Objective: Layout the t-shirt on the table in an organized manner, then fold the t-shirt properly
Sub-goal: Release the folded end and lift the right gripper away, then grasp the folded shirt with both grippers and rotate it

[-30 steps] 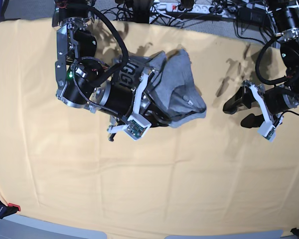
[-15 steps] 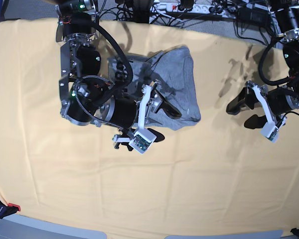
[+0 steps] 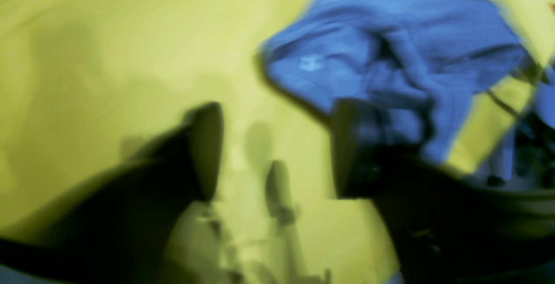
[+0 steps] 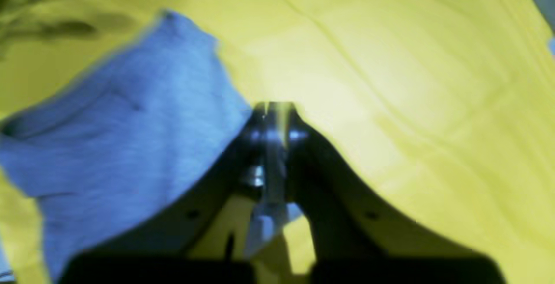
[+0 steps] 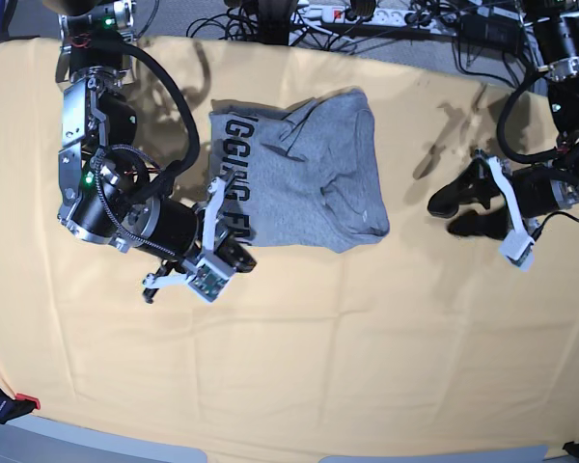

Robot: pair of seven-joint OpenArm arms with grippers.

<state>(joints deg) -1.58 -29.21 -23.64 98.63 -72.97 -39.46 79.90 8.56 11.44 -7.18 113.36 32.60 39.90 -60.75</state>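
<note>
The t-shirt [image 5: 299, 174] lies bunched on the worktop [image 5: 367, 367], toward twelve o'clock of the base view's centre, lettering showing along its nine o'clock side and plain grey folds heaped over the rest. The right gripper [image 5: 239, 258] hovers well above the shirt's seven o'clock corner with its fingers nearly closed; the right wrist view shows the tips [image 4: 275, 119] close together above the shirt, with no cloth pinched between them. The left gripper [image 5: 452, 214] hangs at three o'clock, well apart from the shirt, its fingers parted and holding nothing.

The likely risk is a pull on an empty or single-layer pinch: if the right fingers have missed the hem, a drag toward six o'clock would leave the shirt heaped; if they catch only one layer, the folds would twist rather than spread. The left arm, arriving late, could also press cloth down before it is flat.

The base view alone gives the shirt's whole outline and both arms at once. The right wrist view alone shows the right fingertips nearly closed above the shirt. The left wrist view, smeared, adds the shirt's three o'clock edge and a small pale mark [image 3: 310, 63] on it.
</note>
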